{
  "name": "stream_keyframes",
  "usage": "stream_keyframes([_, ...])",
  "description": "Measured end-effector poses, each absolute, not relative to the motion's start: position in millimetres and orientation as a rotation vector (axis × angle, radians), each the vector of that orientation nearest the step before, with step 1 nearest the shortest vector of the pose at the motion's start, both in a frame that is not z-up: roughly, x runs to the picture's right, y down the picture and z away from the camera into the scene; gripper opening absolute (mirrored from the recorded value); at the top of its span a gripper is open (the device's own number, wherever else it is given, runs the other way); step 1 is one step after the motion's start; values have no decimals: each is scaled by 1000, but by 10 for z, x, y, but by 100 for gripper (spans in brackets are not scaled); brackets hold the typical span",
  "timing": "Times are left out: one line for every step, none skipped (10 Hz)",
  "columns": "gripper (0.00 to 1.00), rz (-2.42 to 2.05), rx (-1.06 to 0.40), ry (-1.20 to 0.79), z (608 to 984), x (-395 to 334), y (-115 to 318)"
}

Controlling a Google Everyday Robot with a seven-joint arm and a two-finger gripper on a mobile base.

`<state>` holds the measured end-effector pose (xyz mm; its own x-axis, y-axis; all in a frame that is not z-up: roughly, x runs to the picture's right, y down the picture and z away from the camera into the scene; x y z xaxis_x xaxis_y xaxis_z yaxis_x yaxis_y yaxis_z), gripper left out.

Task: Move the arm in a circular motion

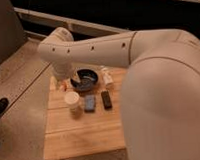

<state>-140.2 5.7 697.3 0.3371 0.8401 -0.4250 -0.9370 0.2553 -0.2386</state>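
Black against the pale floor, a shape that may be a shoe [0,106] is seen at the 9 o'clock edge. Next to the right, the elbow joint of the arm [92,47] is found toward 10 o'clock, where its last segment is turned downward. The gripper [63,82] is carried at the lower end of that segment, well above the 11 o'clock corner of the wooden table [81,140]. Whether it is open or closed cannot be told, and nothing is seen to be held.

On the table, a small reddish item [60,87] is seen just beside the gripper. A white cup [72,99] is set at 5 o'clock of the gripper. A dark bowl [86,79] is placed just to the gripper's 3 o'clock. A blue block [89,102] and a dark bar [107,99] are laid side by side below the bowl, and a small white container [107,76] is stood at the bowl's right.

From the elbow the arm is stretched toward 3 o'clock, where its thick near segment fills the right of the view. It is judged heavy, stiff and smooth-shelled. No grasp is called for, since the arm itself is to be swept. The light cup is judged easily toppled if the circle is drawn low.
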Motion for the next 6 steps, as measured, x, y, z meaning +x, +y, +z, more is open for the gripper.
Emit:
stream_keyframes([65,1249,-499,229,6884,-1248,167])
stream_keyframes([65,1283,-482,249,6821,-1015,243])
stream_keyframes([65,1324,-451,285,6773,-738,283])
stream_keyframes([65,1377,-411,324,6734,-414,269])
stream_keyframes([65,1444,-364,378,6686,-9,242])
stream_keyframes([65,1480,-345,406,6667,184,221])
